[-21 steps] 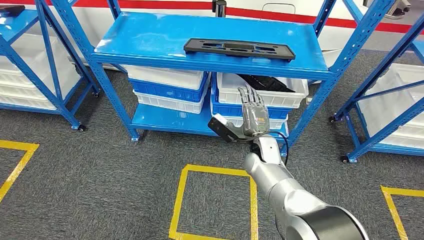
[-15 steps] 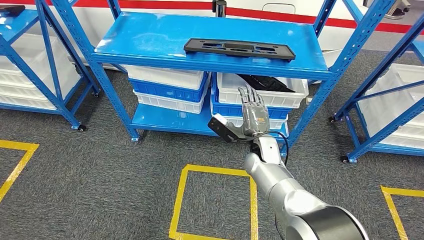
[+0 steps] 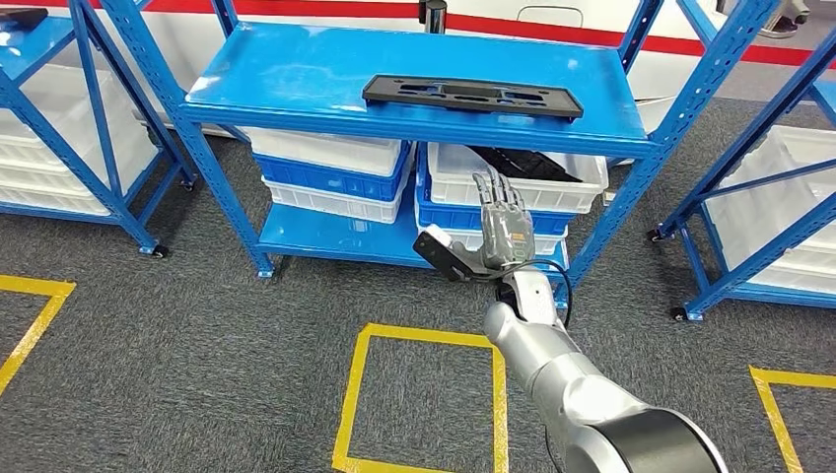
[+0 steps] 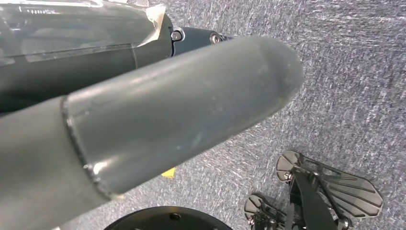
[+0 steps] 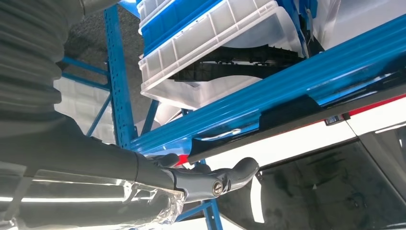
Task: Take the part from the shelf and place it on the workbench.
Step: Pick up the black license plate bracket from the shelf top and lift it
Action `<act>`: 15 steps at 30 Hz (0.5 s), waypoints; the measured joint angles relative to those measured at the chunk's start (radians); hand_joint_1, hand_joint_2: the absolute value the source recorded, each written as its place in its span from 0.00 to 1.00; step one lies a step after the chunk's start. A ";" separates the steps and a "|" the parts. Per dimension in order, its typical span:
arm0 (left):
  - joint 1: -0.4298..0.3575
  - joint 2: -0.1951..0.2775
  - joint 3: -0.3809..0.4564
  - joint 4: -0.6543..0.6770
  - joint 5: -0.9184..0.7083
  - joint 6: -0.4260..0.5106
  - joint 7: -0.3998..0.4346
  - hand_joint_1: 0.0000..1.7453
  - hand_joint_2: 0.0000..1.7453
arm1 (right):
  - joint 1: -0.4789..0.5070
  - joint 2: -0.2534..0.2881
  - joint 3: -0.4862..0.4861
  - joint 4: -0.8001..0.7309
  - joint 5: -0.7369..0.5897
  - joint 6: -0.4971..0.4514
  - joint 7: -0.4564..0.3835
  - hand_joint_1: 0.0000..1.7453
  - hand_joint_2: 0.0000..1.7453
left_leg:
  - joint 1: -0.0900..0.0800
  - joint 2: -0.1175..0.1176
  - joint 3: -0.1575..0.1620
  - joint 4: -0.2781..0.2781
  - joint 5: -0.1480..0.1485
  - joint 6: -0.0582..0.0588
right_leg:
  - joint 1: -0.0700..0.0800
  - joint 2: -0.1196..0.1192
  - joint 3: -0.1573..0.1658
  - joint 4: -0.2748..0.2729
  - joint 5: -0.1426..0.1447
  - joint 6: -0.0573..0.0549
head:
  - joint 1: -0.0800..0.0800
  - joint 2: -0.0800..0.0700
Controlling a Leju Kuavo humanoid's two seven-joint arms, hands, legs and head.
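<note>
A long flat black part (image 3: 471,96) lies on the top board of the blue shelf (image 3: 296,79), close to its front edge. My right hand (image 3: 503,225) is raised in front of the shelf, below that board and under the part. Its fingers are spread, point upward and hold nothing. From the right wrist view the fingers (image 5: 210,182) reach toward the underside of the blue board's front edge (image 5: 297,91). My left hand (image 4: 143,120) hangs over the grey carpet, its thumb stretched out and nothing in it.
Under the top board stand stacked white and blue bins (image 3: 330,168); one white bin (image 3: 592,187) holds black parts (image 3: 522,163). More blue racks with white bins stand at the left (image 3: 59,148) and right (image 3: 779,197). Yellow tape squares (image 3: 424,394) mark the carpet.
My right hand has edged slightly to the right. The part has not moved.
</note>
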 joint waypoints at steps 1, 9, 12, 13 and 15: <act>0.000 0.000 0.000 0.000 0.000 0.001 0.001 0.00 0.00 | 0.000 0.000 -0.002 -0.002 0.001 0.000 -0.001 0.00 1.00 | 0.003 0.001 0.005 -0.007 0.003 0.004 | 0.001 0.000 -0.017 0.034 -0.016 -0.003 | 0.001 0.000; -0.002 -0.003 0.006 0.000 0.011 0.008 0.004 0.00 0.00 | 0.012 -0.001 -0.014 0.000 0.006 0.000 -0.008 0.00 1.00 | 0.006 -0.002 0.010 -0.003 -0.001 -0.004 | -0.007 0.000 -0.112 0.136 -0.010 0.011 | 0.005 0.000; -0.002 -0.004 0.008 0.000 0.011 0.009 0.004 0.00 0.00 | 0.010 0.003 -0.014 0.000 0.007 0.000 -0.009 0.00 1.00 | 0.004 -0.003 0.006 0.010 -0.012 -0.024 | -0.007 0.000 -0.062 0.027 0.038 -0.003 | 0.004 0.000; -0.002 -0.003 0.008 0.000 0.011 0.009 0.004 0.00 0.00 | 0.010 0.005 -0.014 0.000 0.007 0.000 -0.009 0.00 1.00 | 0.005 -0.003 0.005 0.011 -0.013 -0.020 | -0.005 0.001 -0.059 0.026 0.041 -0.010 | 0.002 0.000; -0.001 -0.003 0.010 0.000 0.011 0.010 0.004 0.00 0.00 | 0.009 0.007 -0.014 0.000 0.007 0.000 -0.009 0.00 1.00 | 0.007 -0.002 0.006 0.011 -0.012 -0.008 | -0.004 0.002 -0.059 0.025 0.043 -0.015 | 0.001 0.000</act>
